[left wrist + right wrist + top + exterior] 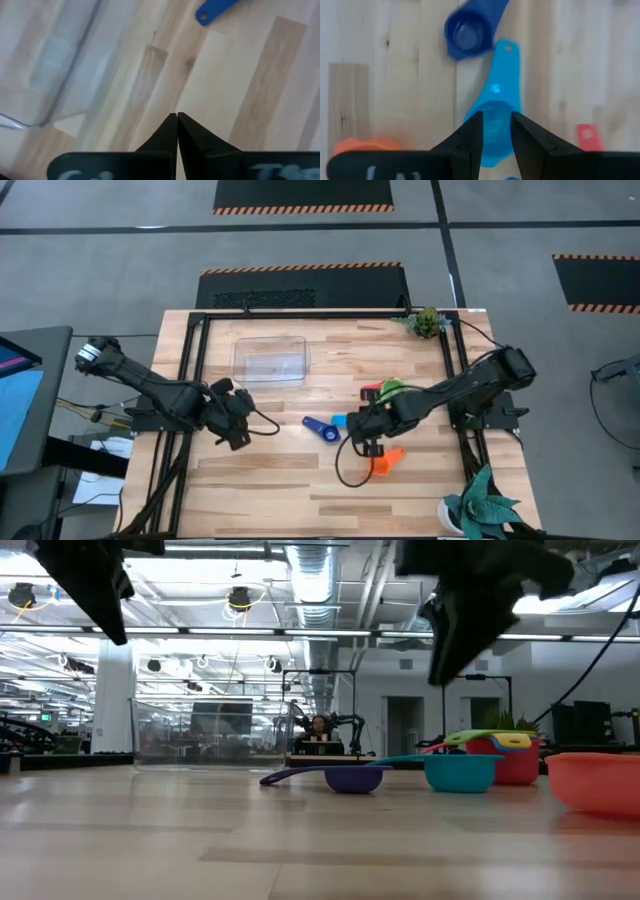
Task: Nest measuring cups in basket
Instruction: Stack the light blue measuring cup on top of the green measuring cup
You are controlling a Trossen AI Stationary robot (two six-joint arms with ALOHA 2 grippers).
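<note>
The clear basket [270,360] stands on the table's far left part. The measuring cups lie on the wood to its right. They are a dark blue one [467,35], a light blue one [495,107] beside it, an orange one [388,462] nearer the front, and a red one [510,762] with a green one [392,388] on it. My right gripper [496,125] hangs slightly open above the light blue cup, well clear of it. My left gripper [176,120] is shut and empty, raised over bare wood between the basket [50,60] and the dark blue cup's handle [215,10].
A small green plant [427,322] stands at the far right corner and another [485,502] at the near right corner. Black frame rails run along the table's left and right sides. Bare wood lies across the near half of the table.
</note>
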